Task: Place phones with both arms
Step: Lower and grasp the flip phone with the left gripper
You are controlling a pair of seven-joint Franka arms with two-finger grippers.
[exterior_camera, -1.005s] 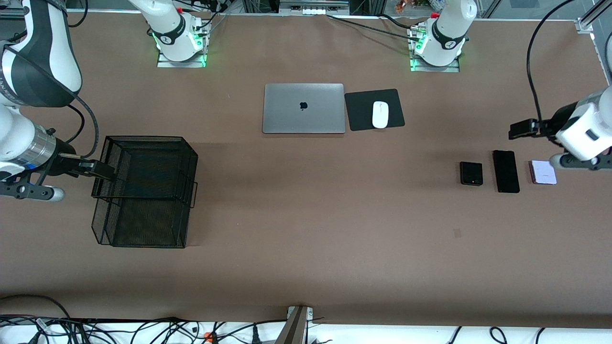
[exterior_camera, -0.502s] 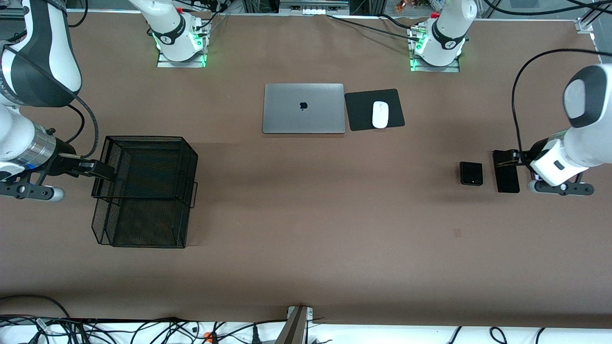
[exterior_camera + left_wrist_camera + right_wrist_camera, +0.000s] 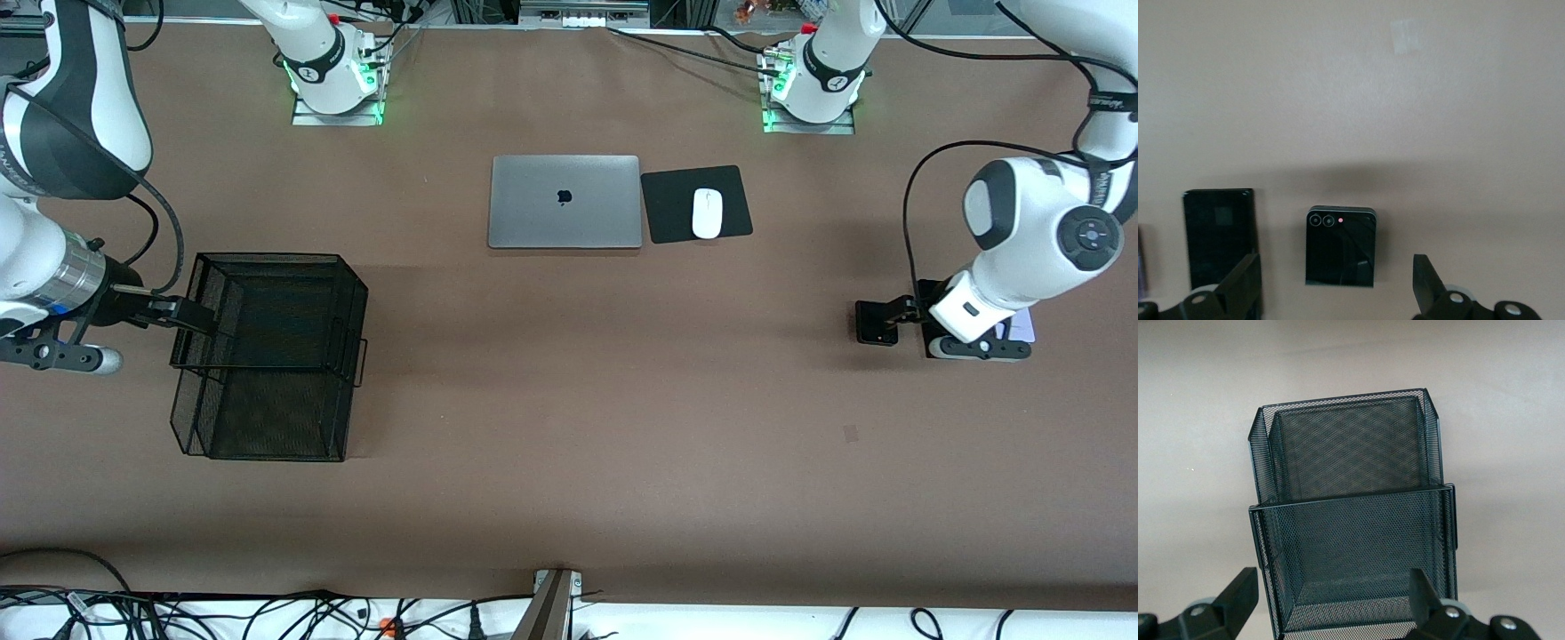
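Note:
Three phones lie in a row toward the left arm's end of the table. The small black phone [image 3: 875, 331] [image 3: 1340, 248] sits below my left gripper [image 3: 893, 312] [image 3: 1337, 273], which hangs open above it, one finger off each side. Beside it lies the long black phone [image 3: 1219, 243], mostly hidden under the left wrist in the front view. Only a corner of the lavender phone [image 3: 1024, 325] shows there. My right gripper [image 3: 182, 316] [image 3: 1333, 588] waits open at the rim of the black mesh basket [image 3: 267, 259] [image 3: 1351, 453], holding nothing.
A shut silver laptop [image 3: 564, 202] lies mid-table, farther from the front camera than the phones. Beside it, a white mouse [image 3: 708, 213] rests on a black pad [image 3: 669, 209]. A small tape mark [image 3: 851, 433] lies on the brown tabletop nearer the front camera.
The left arm has swung from the lavender phone, across the long black one, to over the small black phone, with its gripper still open. The right arm has not moved.

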